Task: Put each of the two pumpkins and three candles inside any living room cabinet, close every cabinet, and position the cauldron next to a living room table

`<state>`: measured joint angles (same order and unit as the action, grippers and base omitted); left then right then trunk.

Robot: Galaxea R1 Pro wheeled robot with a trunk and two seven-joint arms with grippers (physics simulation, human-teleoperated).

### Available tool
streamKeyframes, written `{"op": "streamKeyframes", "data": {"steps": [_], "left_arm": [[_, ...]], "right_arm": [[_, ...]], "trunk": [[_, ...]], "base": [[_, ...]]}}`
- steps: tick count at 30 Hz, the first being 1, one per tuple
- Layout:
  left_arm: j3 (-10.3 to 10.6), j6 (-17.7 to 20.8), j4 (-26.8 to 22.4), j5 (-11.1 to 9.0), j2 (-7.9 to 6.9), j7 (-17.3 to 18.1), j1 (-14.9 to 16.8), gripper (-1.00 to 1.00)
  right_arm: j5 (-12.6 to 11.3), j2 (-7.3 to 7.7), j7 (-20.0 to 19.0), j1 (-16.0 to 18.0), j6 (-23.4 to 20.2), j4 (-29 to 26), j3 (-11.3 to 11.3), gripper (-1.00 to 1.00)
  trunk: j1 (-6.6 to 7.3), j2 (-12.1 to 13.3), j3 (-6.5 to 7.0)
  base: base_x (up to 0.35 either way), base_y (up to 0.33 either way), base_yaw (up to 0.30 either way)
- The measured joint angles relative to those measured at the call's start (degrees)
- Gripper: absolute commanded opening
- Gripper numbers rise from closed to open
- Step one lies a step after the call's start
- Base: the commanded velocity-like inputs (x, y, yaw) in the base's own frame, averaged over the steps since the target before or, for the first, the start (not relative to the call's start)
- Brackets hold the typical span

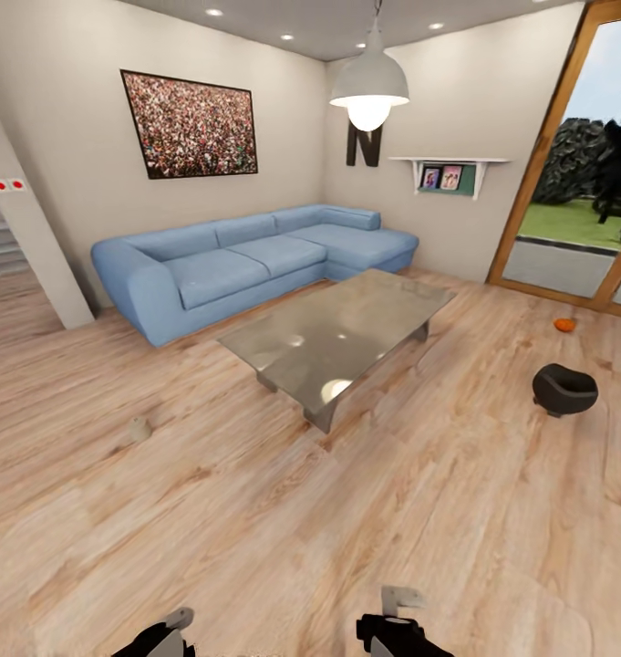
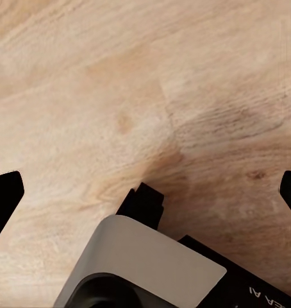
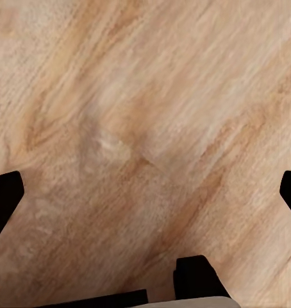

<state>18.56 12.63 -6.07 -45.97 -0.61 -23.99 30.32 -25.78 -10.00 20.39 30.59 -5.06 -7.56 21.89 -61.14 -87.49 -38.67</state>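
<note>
Head view room: living room with a wood floor (image 1: 255, 511), a long blue sofa (image 1: 246, 260) by the wall, and a glass table (image 1: 342, 333) in the middle.
Head view candle: one small grey-beige candle (image 1: 139, 429) stands on the floor, left of the table and well apart from it. It is too small to see its wick.
Head view pumpkin: one little orange pumpkin (image 1: 564, 324) sits on the floor near the big glass door (image 1: 574, 182). Its ribs are too small to make out.
Head view cauldron: the black cauldron (image 1: 564, 389) sits on the floor right of the table, a bit apart from it and near the pumpkin. Its legs are hard to see.
Head view arms: the left gripper (image 1: 169, 637) and right gripper (image 1: 397, 625) peek in at the bottom edge, cut off. From here I cannot tell how their jaws stand.
Head view wall: a crowd picture (image 1: 190, 125), a hanging lamp (image 1: 369, 87) and a small shelf (image 1: 449, 173) with photos.
Left wrist view: bare wood floor, with the black finger tips (image 2: 4, 199) at the far edges, so the jaws are wide and hold nothing. A grey and black robot part (image 2: 145, 263) covers the lower area; I cannot tell which part.
Right wrist view: bare wood floor again, dark finger tips (image 3: 4, 196) far apart at both edges, jaws wide with nothing between them. A black robot piece (image 3: 197, 276) is cut off at the edge.
</note>
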Motion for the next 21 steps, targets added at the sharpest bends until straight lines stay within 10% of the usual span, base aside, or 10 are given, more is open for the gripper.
{"op": "streamKeyframes", "data": {"steps": [21], "left_arm": [[0.0,0.0,0.0,0.0,0.01,3.9,-0.3,1.0]], "right_arm": [[1.8,0.0,0.0,-1.6,2.6,0.0,0.1,1.0]], "trunk": [[0.0,0.0,0.0]], "base": [[0.0,0.0,0.29]]}}
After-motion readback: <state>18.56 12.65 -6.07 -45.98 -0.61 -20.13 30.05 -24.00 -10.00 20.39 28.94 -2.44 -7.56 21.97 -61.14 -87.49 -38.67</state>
